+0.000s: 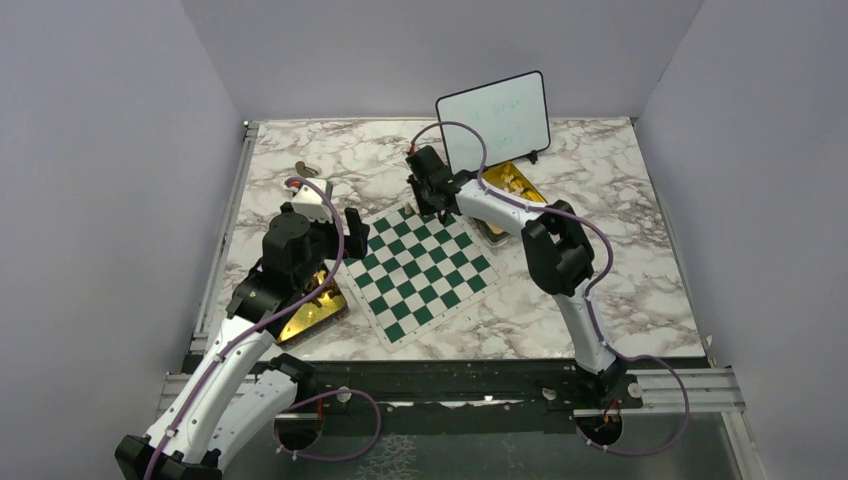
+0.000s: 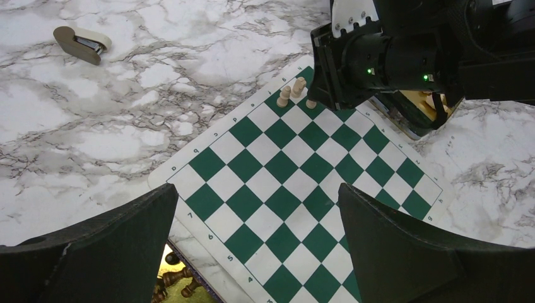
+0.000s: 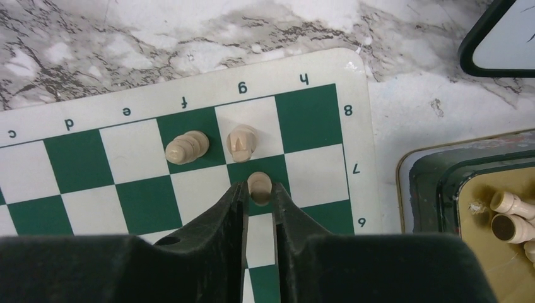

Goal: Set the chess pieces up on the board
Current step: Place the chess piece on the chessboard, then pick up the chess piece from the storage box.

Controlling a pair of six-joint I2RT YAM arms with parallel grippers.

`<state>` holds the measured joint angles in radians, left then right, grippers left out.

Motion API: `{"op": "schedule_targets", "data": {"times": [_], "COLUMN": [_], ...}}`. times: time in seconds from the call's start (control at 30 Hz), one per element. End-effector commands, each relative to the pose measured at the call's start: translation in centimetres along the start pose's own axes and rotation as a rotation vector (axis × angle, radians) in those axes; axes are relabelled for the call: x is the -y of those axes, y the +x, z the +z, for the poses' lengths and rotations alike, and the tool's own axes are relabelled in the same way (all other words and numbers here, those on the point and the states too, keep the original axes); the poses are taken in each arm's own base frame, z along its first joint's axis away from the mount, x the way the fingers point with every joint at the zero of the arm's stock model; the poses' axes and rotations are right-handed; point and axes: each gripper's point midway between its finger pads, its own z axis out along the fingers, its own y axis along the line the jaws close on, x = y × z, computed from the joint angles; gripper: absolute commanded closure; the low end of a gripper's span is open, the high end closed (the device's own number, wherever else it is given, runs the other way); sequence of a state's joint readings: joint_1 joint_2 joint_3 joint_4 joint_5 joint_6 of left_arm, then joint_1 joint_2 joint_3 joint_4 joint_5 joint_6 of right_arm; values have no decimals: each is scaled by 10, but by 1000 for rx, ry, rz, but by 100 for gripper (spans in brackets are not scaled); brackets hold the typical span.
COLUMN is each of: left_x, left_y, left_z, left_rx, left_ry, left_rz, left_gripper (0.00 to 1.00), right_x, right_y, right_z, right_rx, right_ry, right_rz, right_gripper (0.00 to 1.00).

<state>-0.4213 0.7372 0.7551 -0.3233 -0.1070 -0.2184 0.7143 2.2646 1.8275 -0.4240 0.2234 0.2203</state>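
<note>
The green and white board (image 1: 420, 270) lies at an angle in the middle of the marble table. Three pale chess pieces stand at its far corner: one (image 3: 187, 147) on f8, a knight on g8, and a pawn (image 3: 259, 183) on g7. My right gripper (image 3: 259, 189) reaches down over that corner (image 1: 432, 208). Its fingertips sit tight on either side of the pawn, which stands on its square. My left gripper (image 2: 258, 196) hovers wide open and holds nothing above the board's near left edge (image 2: 189, 183).
A gold tin (image 1: 315, 310) with dark brown pieces (image 2: 173, 278) lies left of the board under my left arm. A second tin (image 3: 498, 214) with pale pieces sits right of the far corner. A whiteboard (image 1: 495, 118) stands behind it. A small stapler (image 2: 82, 43) lies far left.
</note>
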Motion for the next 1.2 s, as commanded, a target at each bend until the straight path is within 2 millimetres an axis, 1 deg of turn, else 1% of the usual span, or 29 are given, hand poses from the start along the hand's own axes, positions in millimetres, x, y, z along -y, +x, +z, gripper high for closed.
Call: {"op": "schedule_targets", "data": {"times": [0.0,0.13,0.23,0.37,0.5,0.6,0.67,0.87,1.0,1.17], "left_x": [0,0,1,1,2,2,2,3,3,3], "left_y": [-5,-4,-5,-6,-6,-6,-5,-4,-4,-4], "left_z": [-1,-1,-1,-2,-2,-2,-2,-2,-2,-1], "left_rx": [23,23,23,27,28,27,26,23,23,20], "left_ry": [0,1,3,6,8,11,11,15,16,16], "left_rz": [10,10,10,8,7,6,7,6,6,6], "left_gripper": [1,1,1,1,1,1,1,1,1,1], "right_x": [-3,-3,-3,-3,-2,7,16,54,87,133], "right_y": [-11,-18,-19,-22,-31,-42,-46,-45,-45,-39], "right_z": [-4,-10,-13,-22,-41,-59,-67,-76,-80,-76], "right_rx": [17,29,23,20,48,82,96,100,114,111], "right_ry": [10,10,8,3,-12,7,37,104,153,214], "right_rz": [1,2,0,12,15,1,-10,5,45,120], "right_gripper": [74,72,72,71,70,69,68,68,68,68]}}
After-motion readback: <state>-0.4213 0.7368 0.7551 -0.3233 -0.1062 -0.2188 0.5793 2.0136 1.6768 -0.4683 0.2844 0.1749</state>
